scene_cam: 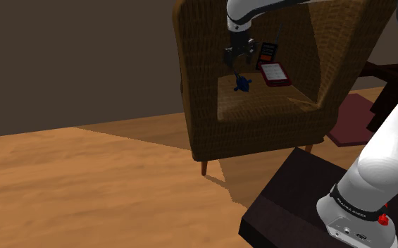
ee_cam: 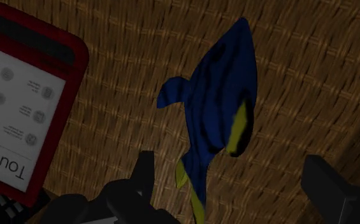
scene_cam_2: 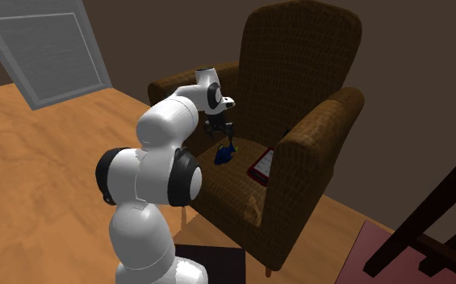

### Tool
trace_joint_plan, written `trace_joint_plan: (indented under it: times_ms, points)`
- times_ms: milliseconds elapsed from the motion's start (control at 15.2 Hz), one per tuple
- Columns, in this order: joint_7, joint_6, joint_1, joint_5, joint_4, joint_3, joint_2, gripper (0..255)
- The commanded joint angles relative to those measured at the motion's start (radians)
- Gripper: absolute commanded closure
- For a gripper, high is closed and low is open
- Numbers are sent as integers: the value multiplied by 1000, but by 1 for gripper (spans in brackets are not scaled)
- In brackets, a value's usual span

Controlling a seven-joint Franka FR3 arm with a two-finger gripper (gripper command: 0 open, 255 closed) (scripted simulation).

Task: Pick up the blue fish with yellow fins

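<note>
1. Here, the claw [scene_cam: 238,62] hangs just above the fish [ee_cam: 220,102], which lies on the seat of the chair [scene_cam: 260,134]. Its fingers [ee_cam: 143,175] stand apart, clasping nothing.
2. Only the tail end sits between the fingers. Closing there would likely pinch thin fin, and the fish could swivel or slip out on the lift.
3. The body runs slantwise to the claw, so one finger may land on it and shove it aside rather than straddle it.
4. The red device [ee_cam: 19,108] lies near, and a finger drifting that way could nudge it.
5. The seat looks woven and perhaps yielding, though the dimness makes that hard to judge. Pressing down too far could jam the fingers.
</note>
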Motion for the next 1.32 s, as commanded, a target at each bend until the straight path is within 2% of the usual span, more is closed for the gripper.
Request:
trace_joint_plan:
  times_ms: [0,132,726,792,1254]
  points:
    - [16,-15,-12,-3,83,-12,81,0]
    - [28,-34,-22,-4,164,-23,154,0]
    - [45,65,-24,-8,68,-24,158,0]
    - [45,64,-24,-8,67,-24,157,255]
    - [44,64,-24,-8,68,-25,157,255]
